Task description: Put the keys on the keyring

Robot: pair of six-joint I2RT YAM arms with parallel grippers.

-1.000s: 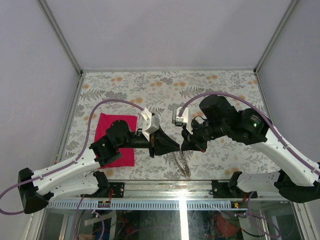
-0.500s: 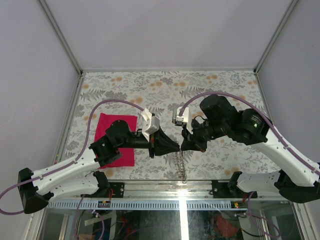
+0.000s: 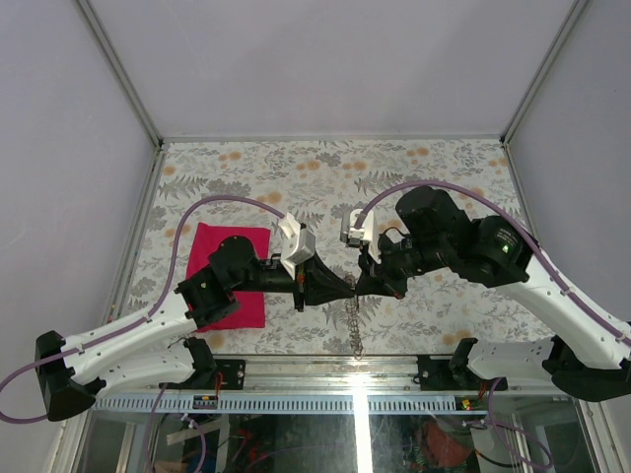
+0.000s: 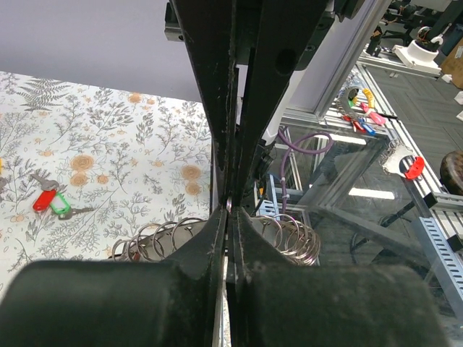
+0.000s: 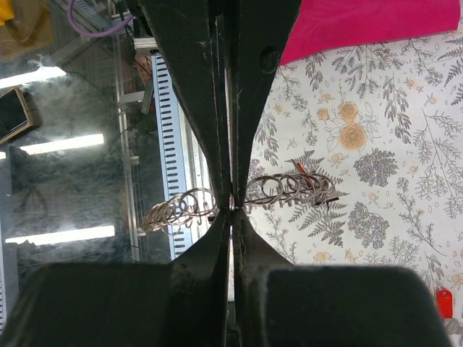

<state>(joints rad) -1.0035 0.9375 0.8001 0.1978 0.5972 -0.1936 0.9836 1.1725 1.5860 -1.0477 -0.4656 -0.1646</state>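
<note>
The left gripper has its jaws pressed tight together. In its own wrist view the two black fingers meet with no gap, and a tiny bit of shiny metal shows in the line between the tips. It looks as if they pinch one ring of the keyring, but the spot is very small.

The right gripper is closed tight too. Its fingers come together at the tips, right where the keyring crosses them, so it seems to be pinching the keyring.

From above, the two grippers point at each other and their tips almost touch over the near part of the flowery table. The keyring is a chain of silver rings. It hangs down from the place where the tips meet, toward the near edge of the table. In each wrist view the rings spread out to both sides of the closed tips.

A red key and a green key lie side by side on the table, well apart from the left gripper. A pink cloth lies flat under the left arm.
</note>
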